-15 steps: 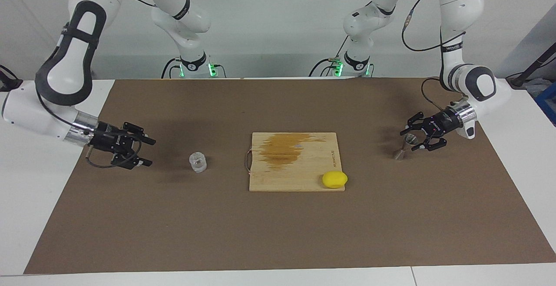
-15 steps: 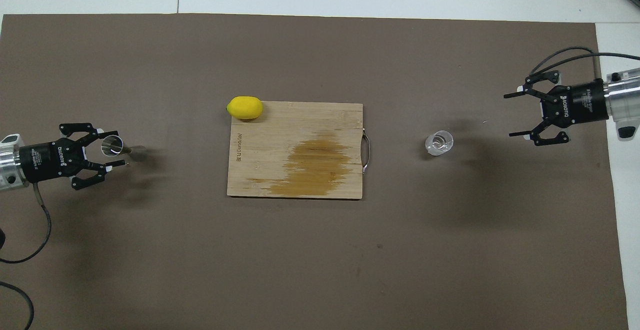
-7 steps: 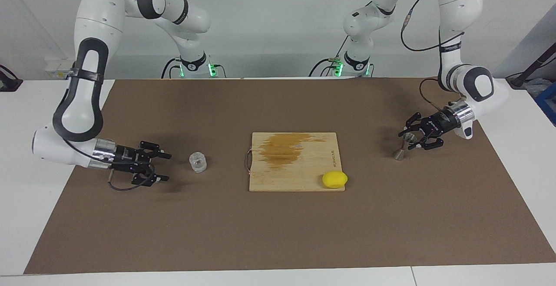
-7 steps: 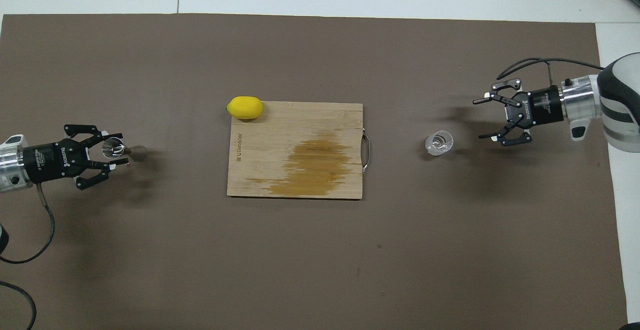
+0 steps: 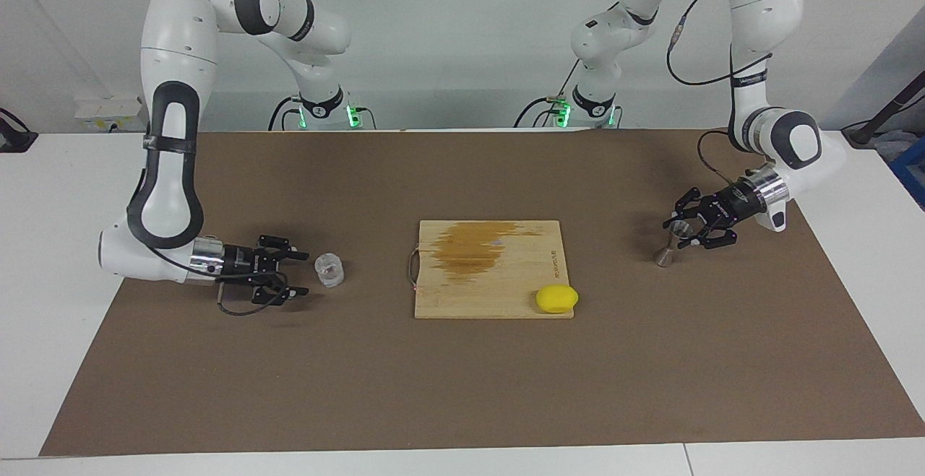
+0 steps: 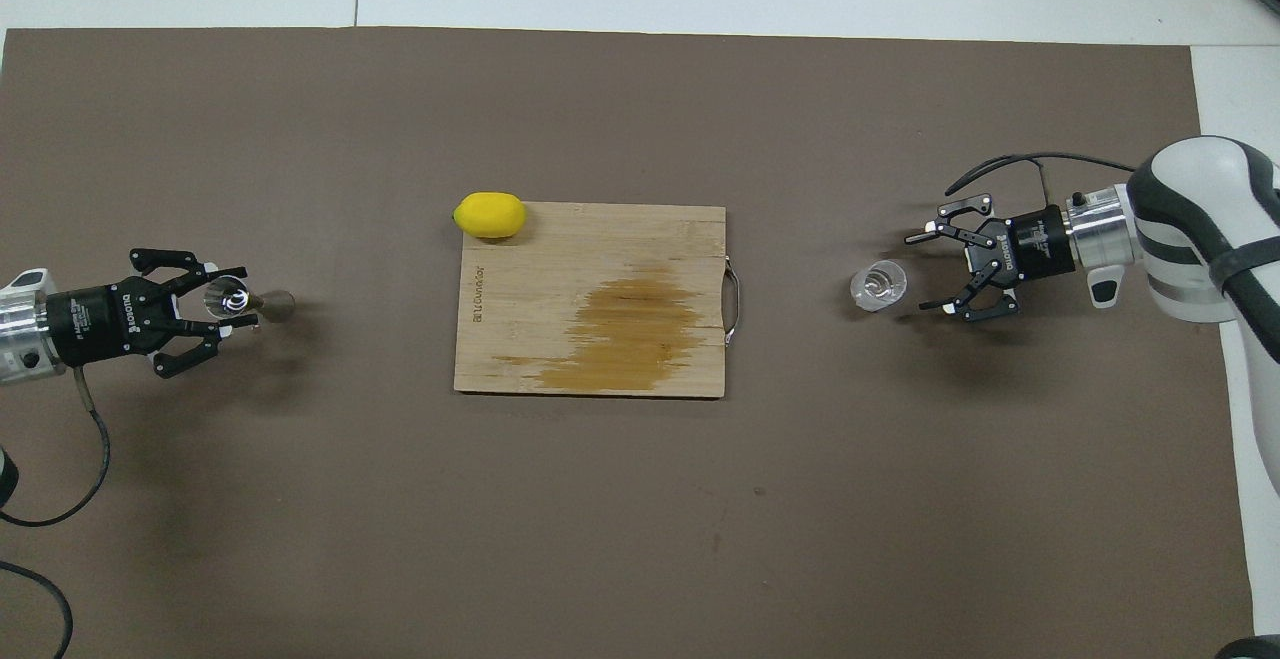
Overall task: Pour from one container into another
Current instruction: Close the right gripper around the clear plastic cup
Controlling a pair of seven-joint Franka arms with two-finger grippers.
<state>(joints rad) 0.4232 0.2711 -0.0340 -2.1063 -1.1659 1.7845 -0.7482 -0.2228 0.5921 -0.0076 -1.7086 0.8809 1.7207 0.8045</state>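
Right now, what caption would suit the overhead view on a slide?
Left gripper around the metal jigger, open right gripper beside the glass cup, cutting board and lemon between them.

1. A brown mat (image 5: 462,389) covers most of the white table (image 5: 43,331); the table shows as bare white strips along the mat's edges.
2. A wooden board (image 5: 491,288) lies flat in the middle of the mat. Its metal handle (image 5: 412,268) is on the short edge toward the right arm's end of the table.
3. A dark stain (image 5: 473,245) spreads on the half of the board nearer to the robots.
4. A lemon (image 5: 556,299) lies on the board's corner farther from the robots, toward the left arm's end, and it reaches a little over the edge.
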